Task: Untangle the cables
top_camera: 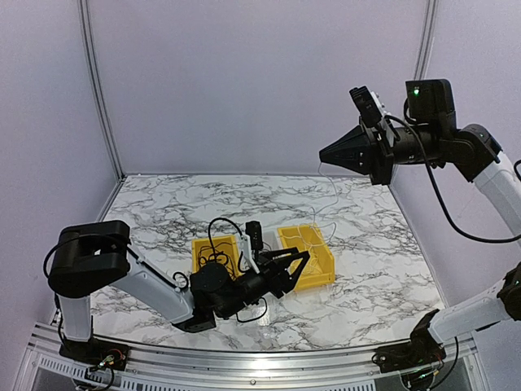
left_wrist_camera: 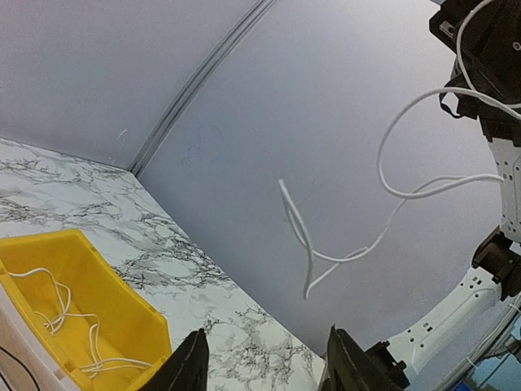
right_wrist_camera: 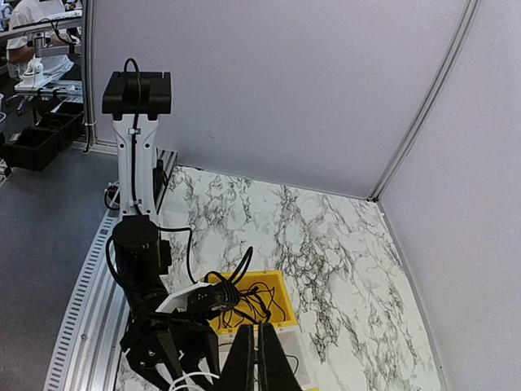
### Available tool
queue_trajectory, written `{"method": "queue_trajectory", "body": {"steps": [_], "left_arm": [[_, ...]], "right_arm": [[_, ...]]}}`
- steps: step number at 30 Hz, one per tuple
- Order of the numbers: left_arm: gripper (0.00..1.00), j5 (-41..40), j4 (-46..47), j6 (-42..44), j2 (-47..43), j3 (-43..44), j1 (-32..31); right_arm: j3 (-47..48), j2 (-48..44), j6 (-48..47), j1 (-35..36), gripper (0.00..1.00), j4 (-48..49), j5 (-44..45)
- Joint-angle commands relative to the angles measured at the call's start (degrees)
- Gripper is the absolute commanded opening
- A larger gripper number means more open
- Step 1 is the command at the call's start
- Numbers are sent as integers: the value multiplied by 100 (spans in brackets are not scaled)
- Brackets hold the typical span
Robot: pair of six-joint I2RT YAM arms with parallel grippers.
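My right gripper (top_camera: pixel 323 155) is raised high over the table's right side, shut on the pale whitish cable (top_camera: pixel 332 199). That cable hangs down into the right yellow bin (top_camera: pixel 322 265). In the left wrist view the same cable (left_wrist_camera: pixel 308 244) loops in mid-air, and more of it lies coiled in the bin (left_wrist_camera: pixel 122 314). My left gripper (top_camera: pixel 299 265) sits low beside the bins, open, with nothing between its fingers (left_wrist_camera: pixel 189 365). A tangle of black cables (right_wrist_camera: pixel 256 297) fills the left yellow bin (top_camera: pixel 201 246). My right gripper (right_wrist_camera: pixel 260 330) shows pressed-together fingers in its wrist view.
A white bin (right_wrist_camera: pixel 305 362) sits between the two yellow ones. The left arm's thick black wiring loop (top_camera: pixel 218 228) arches over the left bin. Grey booth walls (top_camera: pixel 244 81) close in the marble table (top_camera: pixel 163 204) at the back and sides.
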Motion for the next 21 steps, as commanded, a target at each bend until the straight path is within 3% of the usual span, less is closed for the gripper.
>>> {"method": "queue_trajectory", "body": {"steps": [1, 5, 15, 18, 21], "left_arm": [[53, 239, 166, 280, -267, 83, -54], [52, 169, 319, 252, -247, 130, -54], [32, 205, 646, 23, 19, 470, 94], [24, 248, 626, 3, 94, 595, 112], [7, 268, 565, -38, 172, 698, 147]], "right_arm": [[71, 4, -48, 49, 0, 103, 70], [62, 23, -30, 44, 0, 123, 37], [-6, 24, 10, 45, 0, 147, -22], [-42, 0, 12, 49, 0, 158, -26], [-40, -19, 8, 48, 0, 158, -19]]}}
